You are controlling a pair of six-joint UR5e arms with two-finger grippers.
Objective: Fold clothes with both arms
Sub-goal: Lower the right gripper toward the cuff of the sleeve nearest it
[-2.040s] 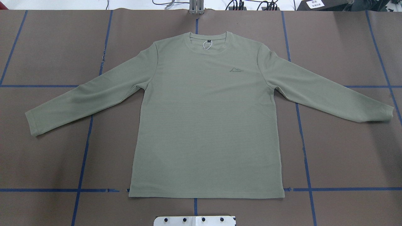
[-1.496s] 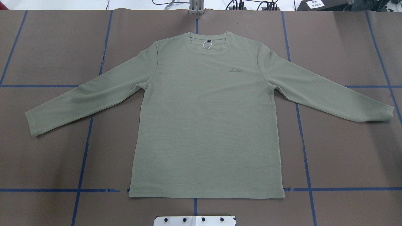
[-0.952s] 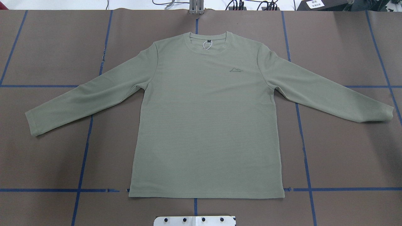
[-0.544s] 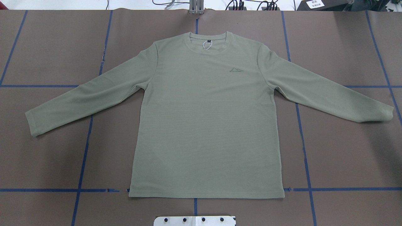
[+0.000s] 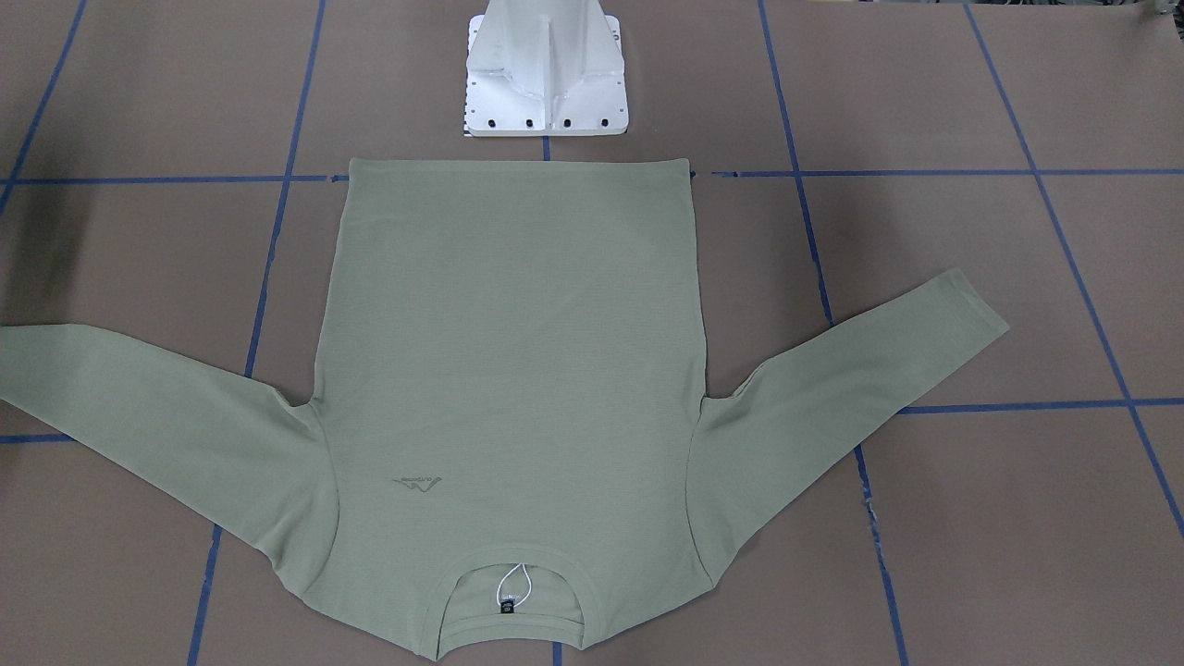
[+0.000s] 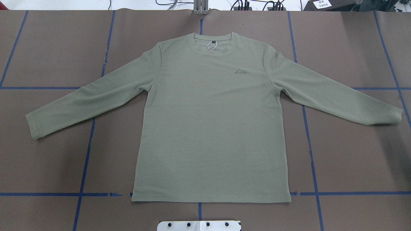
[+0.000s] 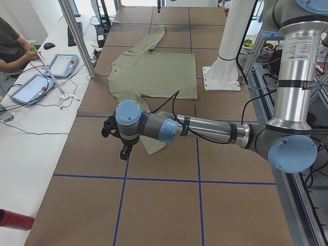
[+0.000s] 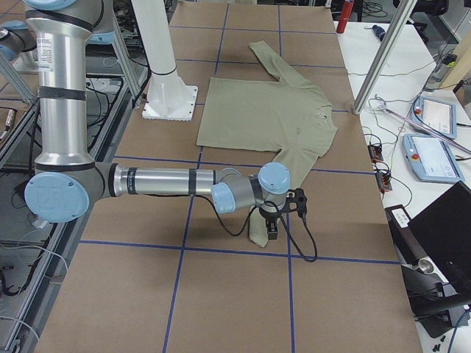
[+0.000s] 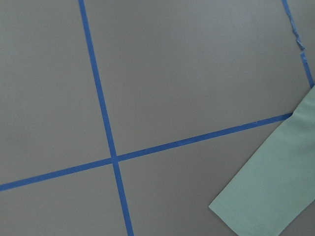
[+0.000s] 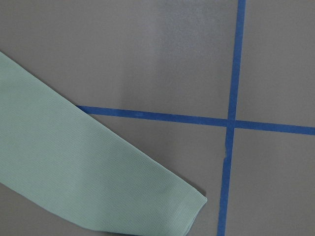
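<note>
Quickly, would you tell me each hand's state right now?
Left hand: empty, above the table; open or closed cannot be told, only a side view shows it.
Right hand: empty, above the table; open or closed cannot be told, likewise.

We count one shirt (image 6: 212, 128), with two sleeves (image 6: 86, 99) (image 6: 337, 96), one chest logo (image 6: 240, 71) and one neck label (image 6: 213, 41). One left arm (image 7: 205, 130) and one right arm (image 8: 162, 180) make two for us, plus one white pedestal (image 5: 546, 74). On the side bench (image 7: 20, 154) we count two tablets (image 7: 62, 65) (image 7: 31, 88) and one person (image 7: 13, 46)
</note>
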